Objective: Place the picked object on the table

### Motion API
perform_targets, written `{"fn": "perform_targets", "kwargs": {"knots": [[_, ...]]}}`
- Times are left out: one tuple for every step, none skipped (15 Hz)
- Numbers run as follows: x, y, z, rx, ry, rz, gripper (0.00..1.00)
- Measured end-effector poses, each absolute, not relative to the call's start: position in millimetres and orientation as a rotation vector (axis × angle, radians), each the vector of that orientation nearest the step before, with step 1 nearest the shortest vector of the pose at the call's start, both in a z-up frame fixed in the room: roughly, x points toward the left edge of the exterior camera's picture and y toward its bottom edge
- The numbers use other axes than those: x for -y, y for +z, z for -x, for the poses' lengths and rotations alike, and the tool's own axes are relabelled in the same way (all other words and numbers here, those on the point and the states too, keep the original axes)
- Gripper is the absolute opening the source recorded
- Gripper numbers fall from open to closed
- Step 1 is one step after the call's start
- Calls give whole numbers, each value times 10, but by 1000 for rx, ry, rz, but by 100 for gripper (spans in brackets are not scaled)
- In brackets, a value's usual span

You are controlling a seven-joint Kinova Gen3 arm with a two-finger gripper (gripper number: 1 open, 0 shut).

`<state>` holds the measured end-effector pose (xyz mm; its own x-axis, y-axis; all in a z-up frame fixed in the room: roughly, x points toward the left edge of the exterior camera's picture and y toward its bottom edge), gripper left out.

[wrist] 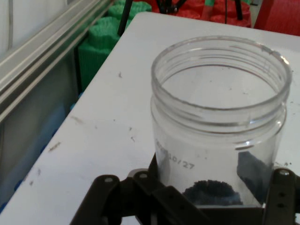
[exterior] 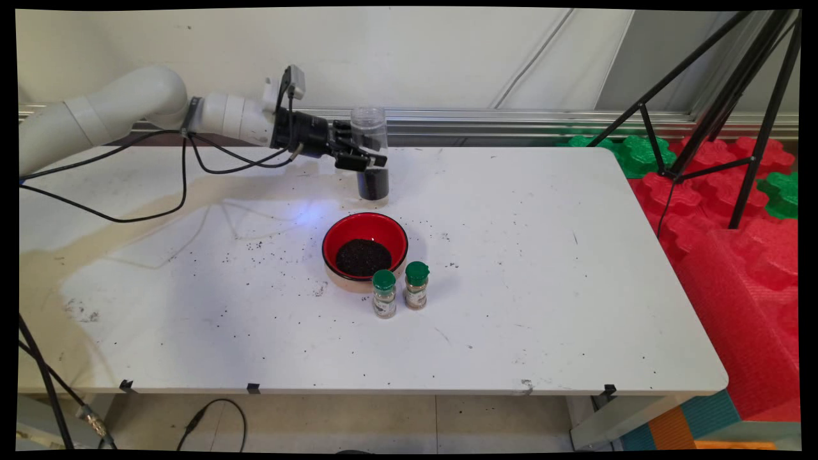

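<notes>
Gripping the clear jar (exterior: 370,153) upright, gripper (exterior: 359,156) clamped round it, at 12 o'clock from the red bowl (exterior: 365,250) of dark grains.

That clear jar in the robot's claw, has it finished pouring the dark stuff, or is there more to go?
Done: the red bowl already holds a heap of dark grains. In hand: the gripper grips the clear jar, upright and lidless, behind the bowl. Left: dark grains remain in the jar's bottom. The two green-capped spice jars stand closed in front of the bowl.
</notes>
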<state>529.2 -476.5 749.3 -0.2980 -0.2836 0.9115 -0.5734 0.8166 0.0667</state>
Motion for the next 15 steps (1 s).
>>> {"fn": "perform_targets", "kwargs": {"knots": [[4782,7461,-5291,1901,323,-650,0],[4798,7431,-5291,1905,319,-655,0],[4808,7409,-5293,1908,316,-659,0],[4816,7394,-5293,1910,313,-661,0],[4826,7375,-5294,1913,311,-664,0],[4837,7353,-5294,1917,308,-667,0],[4846,7333,-5297,1920,305,-670,0],[4852,7319,-5299,1923,304,-671,0],[4856,7310,-5300,1925,302,-672,0],[4860,7297,-5304,1927,301,-673,0],[4863,7289,-5306,1929,300,-674,0],[4868,7274,-5306,1932,298,-674,100],[4869,7267,-5308,1933,297,-675,100],[4869,7260,-5313,1935,296,-675,100],[4869,7256,-5314,1936,296,-674,100]]}}
